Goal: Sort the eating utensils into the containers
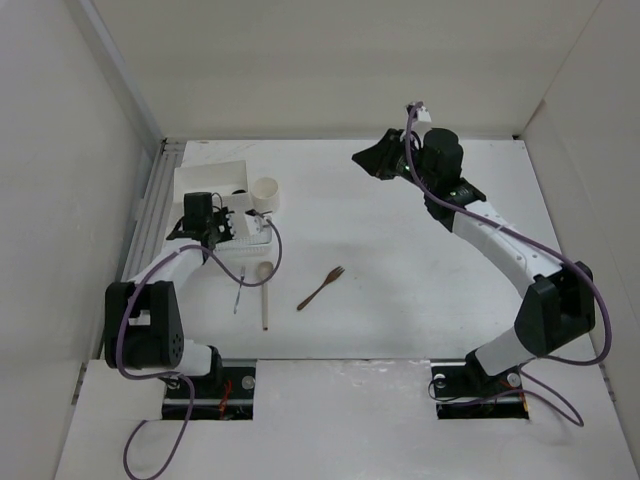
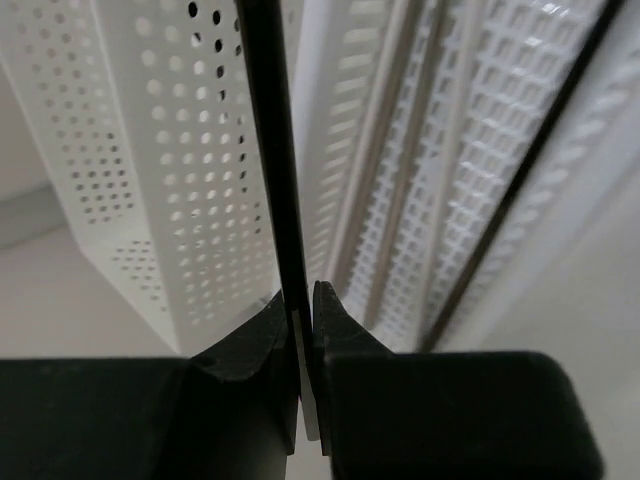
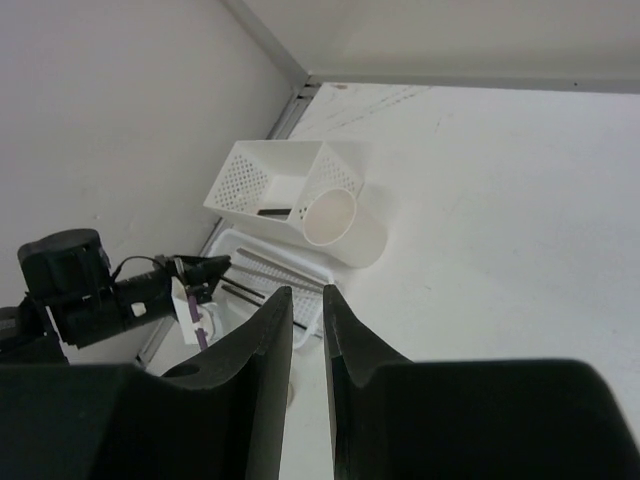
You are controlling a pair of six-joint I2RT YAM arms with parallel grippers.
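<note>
Dark chopstick (image 2: 268, 150) is pinched in the jaws of the left gripper (image 2: 302, 292), at the ribbed tray (image 2: 470, 180) edge, perforated box (image 2: 150, 150) just behind. Its long axis is set at a clear angle to the tray ribs. Lowering and release are judged next. Right gripper (image 3: 306, 290) jaws are slightly spread, nothing between, raised far right, well apart. Wooden spoon (image 1: 265, 290), metal fork (image 1: 240, 292) and brown fork (image 1: 322, 288) are seen on the white surface (image 1: 400, 300), nearer the left arm. White walls (image 1: 60, 200) are seen on 3 sides.
</note>
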